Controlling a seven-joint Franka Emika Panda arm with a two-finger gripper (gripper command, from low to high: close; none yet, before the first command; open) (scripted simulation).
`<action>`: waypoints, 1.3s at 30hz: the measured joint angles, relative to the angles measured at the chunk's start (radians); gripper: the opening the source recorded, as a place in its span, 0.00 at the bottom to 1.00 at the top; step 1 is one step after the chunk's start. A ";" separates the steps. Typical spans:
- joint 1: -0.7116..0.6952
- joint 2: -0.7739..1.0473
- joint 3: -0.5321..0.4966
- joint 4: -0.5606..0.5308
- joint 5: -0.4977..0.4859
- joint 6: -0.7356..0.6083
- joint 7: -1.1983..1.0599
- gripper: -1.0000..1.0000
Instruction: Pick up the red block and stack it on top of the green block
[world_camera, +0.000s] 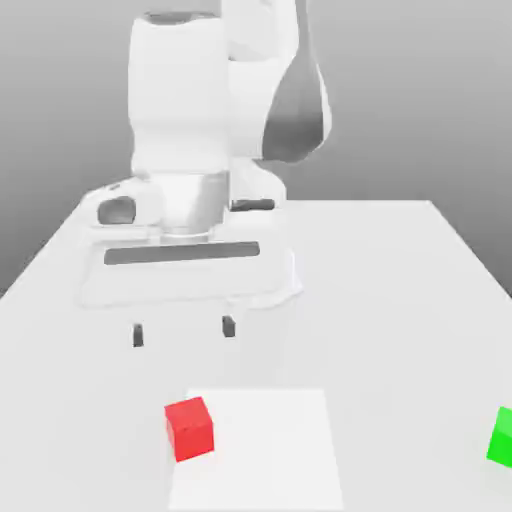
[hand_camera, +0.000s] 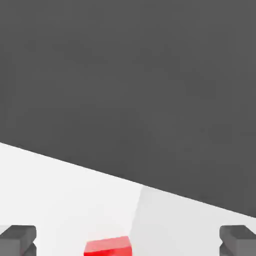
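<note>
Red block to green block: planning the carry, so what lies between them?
Nothing: in the exterior view, bare table separates the red block and green block.

Exterior view: high, facing arm across table (world_camera: 400, 300). Hand view: low, near table; both share red block (world_camera: 189, 428).

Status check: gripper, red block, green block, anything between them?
Gripper open, empty, above table. Red block on table, ungrasped. Green block apart, at exterior view's right edge. Nothing between them.

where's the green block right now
The green block sits on the table at the exterior view's far right edge, well apart from the red block.
</note>
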 joint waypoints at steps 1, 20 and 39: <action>-0.006 0.037 -0.001 -0.016 0.012 0.019 -0.034 0.50; -0.061 0.210 0.053 -0.040 0.082 0.136 -0.145 0.00; 0.474 0.402 0.362 0.317 -0.117 -0.034 0.314 1.00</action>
